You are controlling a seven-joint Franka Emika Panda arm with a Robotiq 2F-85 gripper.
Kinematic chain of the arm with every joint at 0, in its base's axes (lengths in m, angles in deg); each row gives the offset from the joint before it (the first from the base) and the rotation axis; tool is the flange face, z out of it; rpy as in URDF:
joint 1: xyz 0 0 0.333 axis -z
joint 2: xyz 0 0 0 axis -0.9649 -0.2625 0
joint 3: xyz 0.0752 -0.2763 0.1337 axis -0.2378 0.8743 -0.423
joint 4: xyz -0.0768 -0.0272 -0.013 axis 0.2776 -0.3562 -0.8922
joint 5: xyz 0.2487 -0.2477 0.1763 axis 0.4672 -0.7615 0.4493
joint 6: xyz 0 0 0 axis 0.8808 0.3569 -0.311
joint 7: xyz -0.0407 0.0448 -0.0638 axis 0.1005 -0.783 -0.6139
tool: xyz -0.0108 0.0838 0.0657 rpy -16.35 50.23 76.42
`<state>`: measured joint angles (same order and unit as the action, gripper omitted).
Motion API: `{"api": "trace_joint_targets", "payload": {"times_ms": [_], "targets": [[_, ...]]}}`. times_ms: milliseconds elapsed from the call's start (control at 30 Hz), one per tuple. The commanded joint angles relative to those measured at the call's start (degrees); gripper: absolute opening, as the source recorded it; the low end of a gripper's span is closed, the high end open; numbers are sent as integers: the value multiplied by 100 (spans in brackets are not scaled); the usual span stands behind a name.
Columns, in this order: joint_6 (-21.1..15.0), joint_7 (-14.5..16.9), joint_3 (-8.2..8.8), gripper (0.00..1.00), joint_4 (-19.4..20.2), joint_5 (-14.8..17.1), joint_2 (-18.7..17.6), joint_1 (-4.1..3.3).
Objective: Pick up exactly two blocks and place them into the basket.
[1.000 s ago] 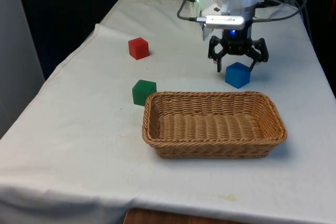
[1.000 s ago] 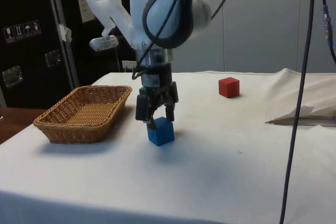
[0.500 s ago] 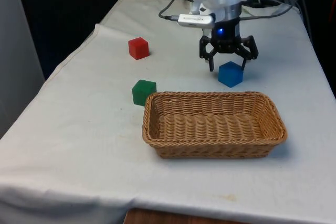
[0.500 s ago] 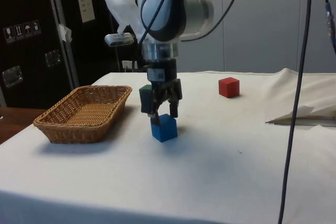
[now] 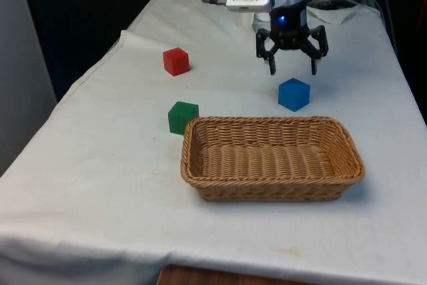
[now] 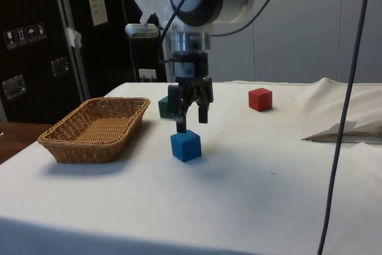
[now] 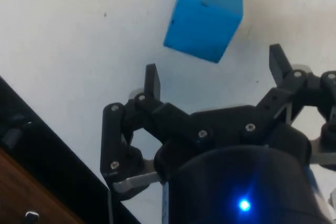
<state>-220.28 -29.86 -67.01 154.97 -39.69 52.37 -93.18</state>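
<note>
The blue block (image 5: 293, 94) sits on the table (image 5: 100, 165), just behind the basket's (image 5: 273, 158) far rim, toward its right end in the front view. The gripper (image 5: 291, 70) hangs a little above and behind it — fingers spread wide, holding nothing — so it must come forward and go down.

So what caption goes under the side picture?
Open black gripper hovers above the blue cube block beside the empty woven wicker basket.
</note>
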Motion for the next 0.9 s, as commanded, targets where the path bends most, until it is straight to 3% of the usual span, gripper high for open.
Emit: {"api": "trace_joint_targets", "payload": {"times_ms": [0,267,367,500,633,667,700,867], "targets": [[-34,-17,-23,100,11,57,-6,-11],[-178,-332,-275,100,-218,52,-367,-34],[-160,-372,-298,100,-304,6,-476,-34],[-281,-533,-258,100,-372,-126,-625,-120],[-315,-670,-246,100,-407,-258,-688,-160],[-252,-527,-327,100,-395,-126,-613,-69],[-315,-728,-246,100,-413,-321,-693,-166],[-286,-1037,-252,100,-533,-699,-814,-138]]}}
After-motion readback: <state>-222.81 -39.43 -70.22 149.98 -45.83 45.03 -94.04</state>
